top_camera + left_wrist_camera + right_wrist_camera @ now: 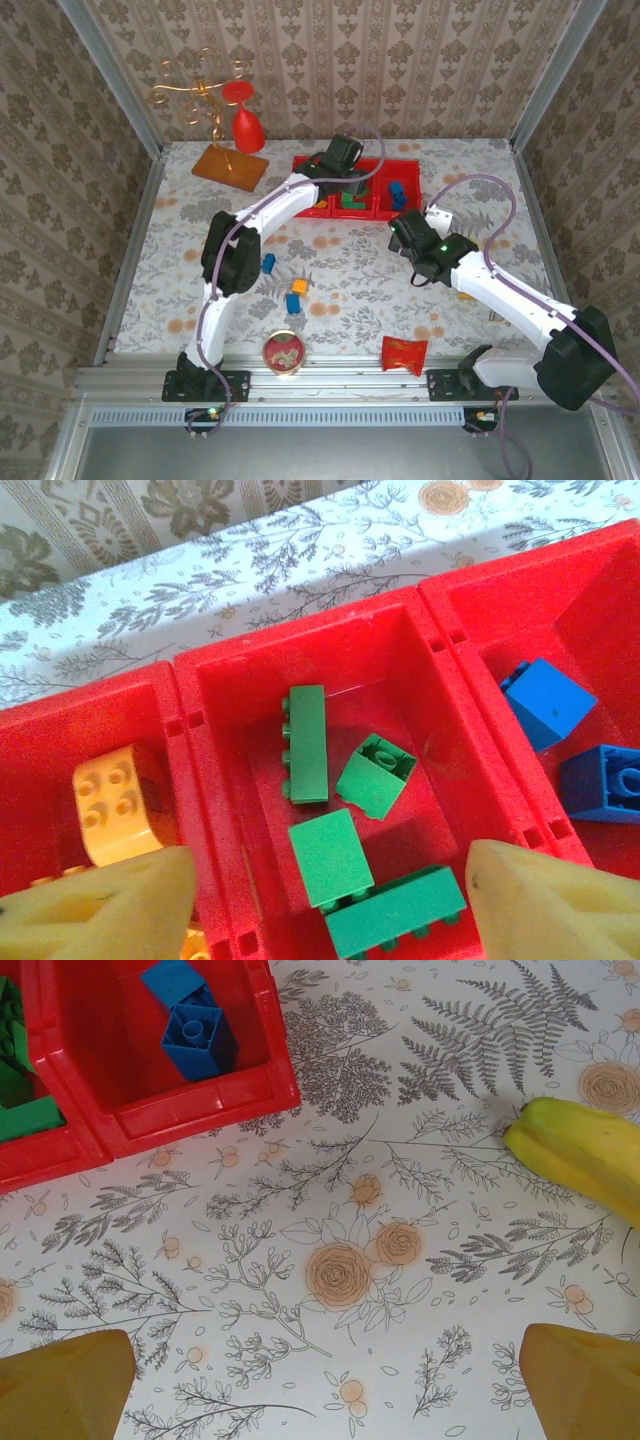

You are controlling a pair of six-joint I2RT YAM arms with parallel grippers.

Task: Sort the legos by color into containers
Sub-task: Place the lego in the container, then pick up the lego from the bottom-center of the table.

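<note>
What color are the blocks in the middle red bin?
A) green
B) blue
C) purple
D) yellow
A: the left wrist view shows four green legos lying inside the middle bin, and no other color in it.

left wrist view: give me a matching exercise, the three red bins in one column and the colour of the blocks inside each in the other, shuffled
Column one
1. left bin
2. middle bin
3. right bin

Column two
a. blue blocks
b. yellow block
c. green blocks

Pairs: 1-b, 2-c, 3-a
</note>
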